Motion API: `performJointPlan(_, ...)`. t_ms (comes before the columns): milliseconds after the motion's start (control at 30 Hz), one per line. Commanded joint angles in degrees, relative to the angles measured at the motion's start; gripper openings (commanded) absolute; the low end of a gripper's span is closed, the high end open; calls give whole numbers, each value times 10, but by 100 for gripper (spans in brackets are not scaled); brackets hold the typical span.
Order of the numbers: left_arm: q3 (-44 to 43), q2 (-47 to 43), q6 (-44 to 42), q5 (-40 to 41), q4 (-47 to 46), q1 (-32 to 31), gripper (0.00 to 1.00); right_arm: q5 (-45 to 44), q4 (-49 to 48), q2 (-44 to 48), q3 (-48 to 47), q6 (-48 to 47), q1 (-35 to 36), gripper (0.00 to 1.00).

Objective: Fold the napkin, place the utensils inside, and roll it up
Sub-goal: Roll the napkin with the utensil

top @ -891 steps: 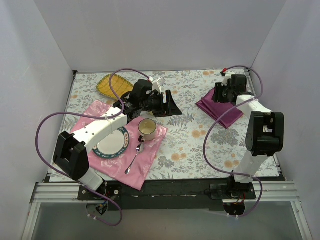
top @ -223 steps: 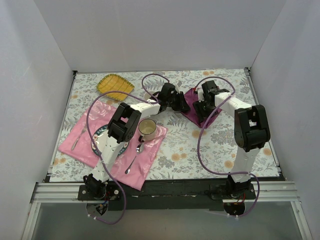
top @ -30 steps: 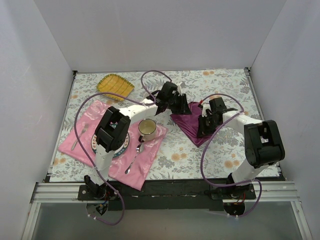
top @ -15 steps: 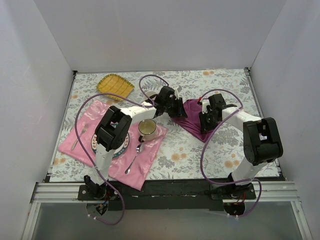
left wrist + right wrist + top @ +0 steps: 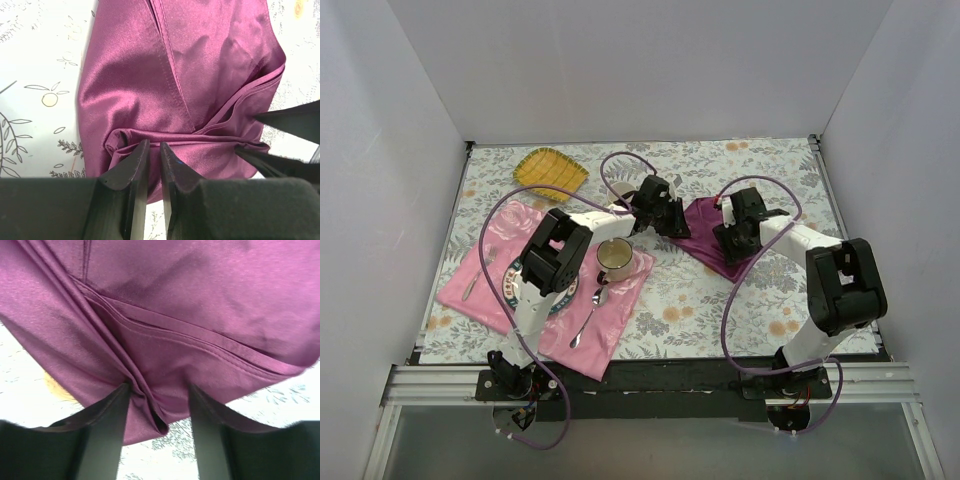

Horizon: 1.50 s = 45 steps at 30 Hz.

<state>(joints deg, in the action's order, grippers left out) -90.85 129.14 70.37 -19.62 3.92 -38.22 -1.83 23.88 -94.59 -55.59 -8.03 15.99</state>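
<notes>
- Top external view:
  - One napkin (image 5: 703,238) lies on the table (image 5: 720,310), to the right of the front cup (image 5: 613,258) and slightly farther back.
  - It is a bunched, partly folded shape that narrows to a point on its near side.
  - The left gripper (image 5: 670,220) is at the napkin edge nearest the cups. The right gripper (image 5: 728,234) is over the edge away from the cups. Both are at the cloth, and neither is clearly closer.
  - Counted: two cups, one plate (image 5: 520,290), one spoon (image 5: 588,318), one fork (image 5: 472,285), one pink placemat (image 5: 610,325) and one yellow dish (image 5: 551,172).
  - No blue-handled utensil can be made out.
- Left wrist view:
  - The napkin (image 5: 175,75) stretches away from the left gripper (image 5: 153,145), with its long axis running straight ahead.
  - The jaws are drawn almost together, and I judge them to be pinching the crumpled near hem.
  - The right gripper's dark fingers (image 5: 295,122) reach in along the same hem, on the side away from the cups.
- Right wrist view:
  - The right gripper (image 5: 160,390) has its jaws spread.
  - A hanging fold of the napkin (image 5: 200,305) sits between them against one finger, unclamped.
  - The hem bands run crosswise ahead.
- Next move, as a judgement: the fold depends on both arms carrying this shared hem across the cloth, so the right jaws would first need to close on it.
</notes>
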Motion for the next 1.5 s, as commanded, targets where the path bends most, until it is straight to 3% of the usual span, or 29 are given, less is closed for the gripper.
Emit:
performJointPlan(0,-22,1,-19,18,11,2,14,-113,11,29,-5,-19,41,63)
performJointPlan(133,-21,8,-19,16,15,2,14,-207,-7,74,-11,-28,106,70)
performJointPlan(500,-30,24,-10,30,41,4,12,-188,-80,91,35,-115,245,74)
performJointPlan(867,-49,52,-6,15,60,13,10,-211,-156,-1,43,-154,263,72)
performJointPlan(1100,-62,71,-8,6,72,19,9,-292,-187,-36,65,-177,267,69)
performJointPlan(1467,-80,88,-17,-12,90,28,8,-253,-165,-76,59,-174,258,59)
